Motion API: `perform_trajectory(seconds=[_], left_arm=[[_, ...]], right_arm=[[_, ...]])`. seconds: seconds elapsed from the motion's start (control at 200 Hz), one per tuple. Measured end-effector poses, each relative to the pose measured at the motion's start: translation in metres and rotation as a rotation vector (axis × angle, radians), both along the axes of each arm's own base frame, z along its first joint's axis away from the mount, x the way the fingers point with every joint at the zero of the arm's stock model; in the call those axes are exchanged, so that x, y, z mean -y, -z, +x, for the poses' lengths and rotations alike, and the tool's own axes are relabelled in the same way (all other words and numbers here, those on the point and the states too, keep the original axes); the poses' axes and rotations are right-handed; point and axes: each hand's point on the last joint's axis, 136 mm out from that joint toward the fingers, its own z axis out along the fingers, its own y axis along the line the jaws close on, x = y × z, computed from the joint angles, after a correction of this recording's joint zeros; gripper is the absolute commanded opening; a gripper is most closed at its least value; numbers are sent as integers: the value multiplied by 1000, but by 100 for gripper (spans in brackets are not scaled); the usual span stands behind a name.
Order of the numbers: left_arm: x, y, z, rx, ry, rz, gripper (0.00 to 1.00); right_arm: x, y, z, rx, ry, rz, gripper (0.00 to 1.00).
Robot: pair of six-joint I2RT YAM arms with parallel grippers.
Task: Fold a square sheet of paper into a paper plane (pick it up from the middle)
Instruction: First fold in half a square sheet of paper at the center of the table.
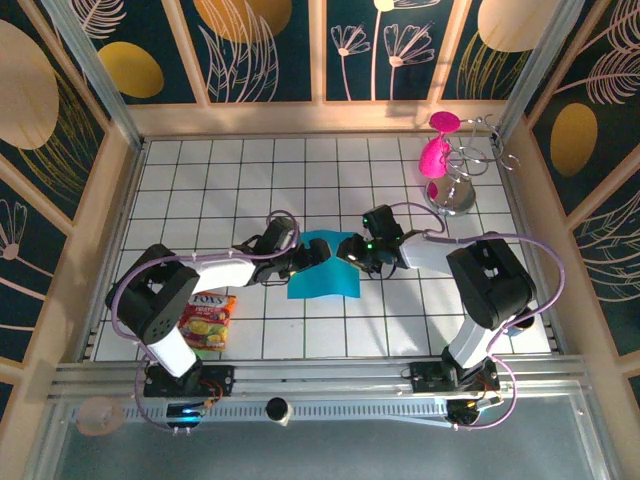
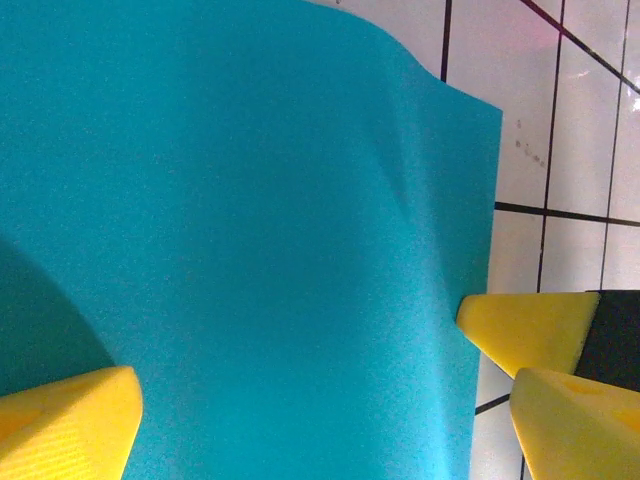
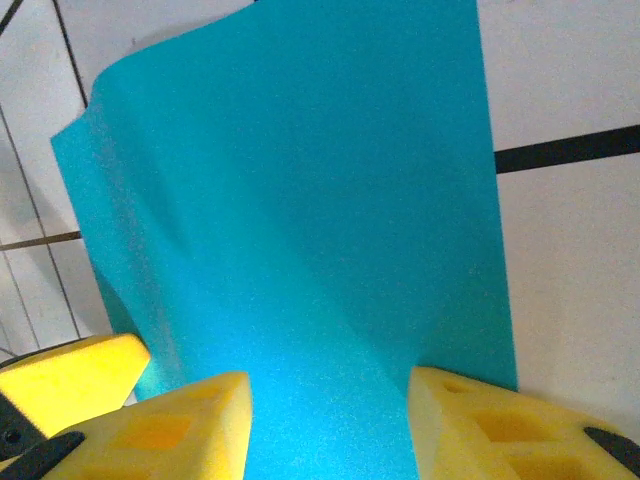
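White-tiled counter [image 1: 200,180] carries the square sheet of paper [image 1: 322,278] at its middle, turquoise, bowed up in a soft wave (not lying flat). Over the sheet's far half the left jaws stand wide, one finger above the paper, the other just off its side; the right jaws face them, narrower but apart, paper showing between. Left of the sheet lies a snack packet [image 1: 207,320]; well to its far right stand pink goblets [image 1: 437,150].
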Motion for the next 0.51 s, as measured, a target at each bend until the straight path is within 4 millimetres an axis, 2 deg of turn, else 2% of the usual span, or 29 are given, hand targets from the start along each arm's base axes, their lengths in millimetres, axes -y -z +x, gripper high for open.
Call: perform_trajectory(seconds=[0.2,0.44,0.506], left_arm=[[-1,-1,0,8,-9,-10,93],[-4,2,-1,3,-15,4,83],[-5,4,-2,-2,-17,11,77]], right_arm=[[-8,0,-4,-17,-15,59,39],[-25,2,-5,-55,-36,158,30],[-31,1,-6,-59,-47,182,30]])
